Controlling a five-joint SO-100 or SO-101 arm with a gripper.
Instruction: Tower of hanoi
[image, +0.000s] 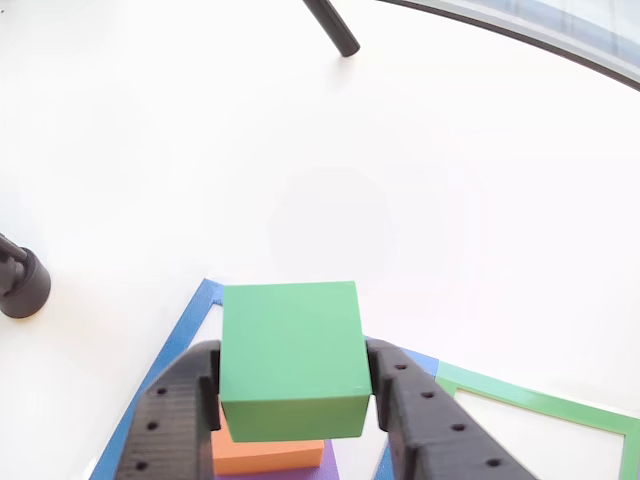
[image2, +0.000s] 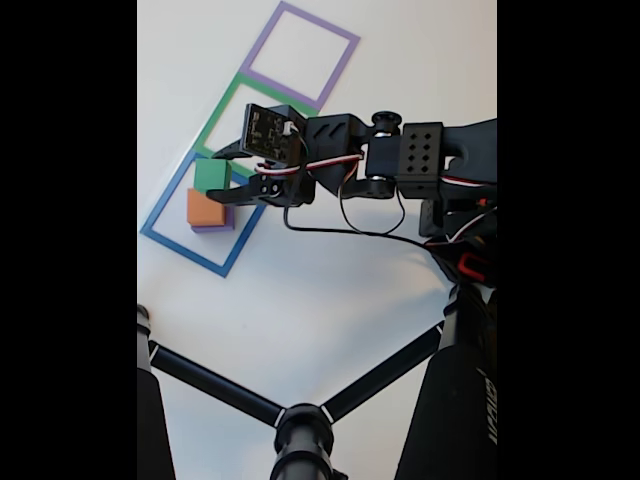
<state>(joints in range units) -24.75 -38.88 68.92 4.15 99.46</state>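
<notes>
**Green cube held right beside the stack**

While the gripper (image: 296, 400) clamps the green cube (image: 292, 358) between both fingers, that cube sits just beside the orange block (image: 262, 455) and purple block (image2: 212, 228), inside the blue square (image2: 160, 210) near the worktop's (image: 400, 150) left edge in the fixed view.

In the other view, the green cube (image: 290, 360) is covering most of the orange block (image: 262, 455), and the purple block (image: 300, 473) is running off the bottom edge. The green square outline (image: 540, 405) is getting cut off at the right edge. In the fixed view, the arm is hiding part of the green outline.
</notes>
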